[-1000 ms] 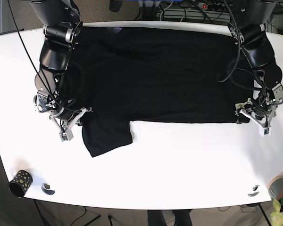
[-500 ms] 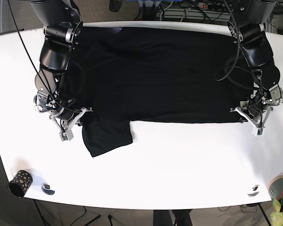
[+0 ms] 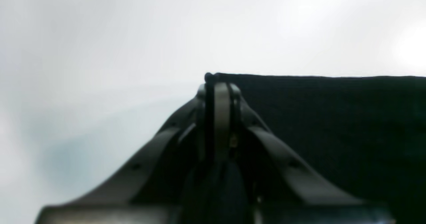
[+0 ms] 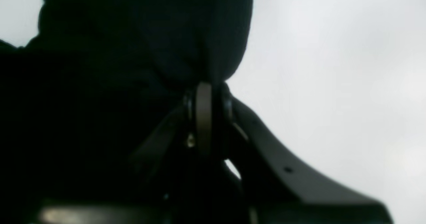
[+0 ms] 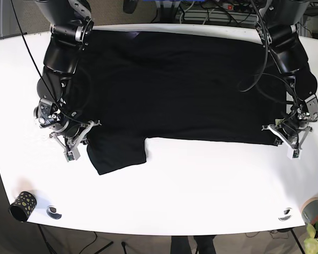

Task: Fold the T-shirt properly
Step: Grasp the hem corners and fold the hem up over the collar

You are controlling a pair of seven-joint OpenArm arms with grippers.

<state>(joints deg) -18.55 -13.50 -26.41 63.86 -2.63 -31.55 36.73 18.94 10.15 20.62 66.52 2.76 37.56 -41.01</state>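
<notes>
We find both grippers down at the near edge of the shirt [image 5: 175,84], which lies spread flat on the white bench [image 5: 201,185], collar side toward the view's left and one sleeve [image 5: 119,151] jutting toward us.

The left gripper [image 3: 218,84] has its jaws clenched on the hem corner, with a thin line of black cloth showing between them in the left wrist view. The right gripper [image 4: 204,89] is likewise clenched on a bunched fold of cloth near the sleeve seam.

We judge the step in hand to be securing the near edge for the first fold. The next move calls for both arms to lift together and carry that edge away from us across the body, keeping the cloth taut between them so it lands square.

Against the earlier frames, the left gripper sits slightly nearer us and further left in the base view, the right gripper has moved slightly nearer us, and the sleeve has drawn slightly left with it.
</notes>
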